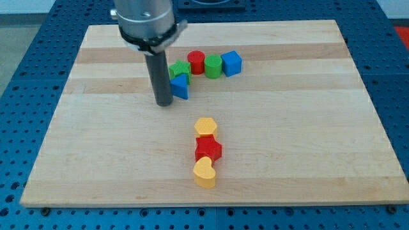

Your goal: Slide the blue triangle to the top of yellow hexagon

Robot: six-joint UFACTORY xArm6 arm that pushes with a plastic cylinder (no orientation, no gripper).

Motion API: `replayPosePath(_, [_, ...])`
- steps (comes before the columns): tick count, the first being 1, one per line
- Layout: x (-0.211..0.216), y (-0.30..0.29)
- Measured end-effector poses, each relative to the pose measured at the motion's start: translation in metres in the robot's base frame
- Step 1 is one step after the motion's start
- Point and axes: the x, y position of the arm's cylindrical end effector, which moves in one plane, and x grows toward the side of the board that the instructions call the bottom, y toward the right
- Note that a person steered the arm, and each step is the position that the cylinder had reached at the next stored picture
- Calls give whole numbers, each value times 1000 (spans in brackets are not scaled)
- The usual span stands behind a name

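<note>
Camera view: our tip (pixel 165 102) touches the blue triangle (pixel 180 86) from nine o'clock; we carry no gripper. Bare wooden board (pixel 287 121) lies between it and the yellow hexagon (pixel 206 126) at five o'clock.

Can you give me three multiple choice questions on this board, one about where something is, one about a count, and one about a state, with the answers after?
1. Where is my tip relative to the blue triangle?
A. At its left in the view
B. At its right in the view
C. Far below it, by the yellow heart

2. How many yellow blocks are on the board?
A. One
B. Two
C. Three

3. How does the blue triangle stand to the yellow hexagon?
A. Touching it
B. Stacked on it
C. Apart, up and to the view's left

Answers:
1. A, the rod's end sits right against the triangle's left side.
2. B, the hexagon and the yellow heart.
3. C, bare wood lies between them.
</note>
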Motion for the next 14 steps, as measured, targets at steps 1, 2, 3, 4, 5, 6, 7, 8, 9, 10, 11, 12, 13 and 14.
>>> replayPosePath(1, [-25, -23])
replayPosePath(2, [-35, 16])
replayPosePath(3, [-35, 46])
replayPosePath(4, [-35, 50])
replayPosePath(5, [-35, 53])
replayPosePath(6, [-23, 46])
replayPosePath(7, [-9, 46])
replayPosePath(8, [1, 46])
replayPosePath(9, [2, 56])
replayPosePath(10, [18, 67])
replayPosePath(11, [22, 69])
replayPosePath(12, [22, 92])
replayPosePath(13, [22, 100])
replayPosePath(14, [21, 100])
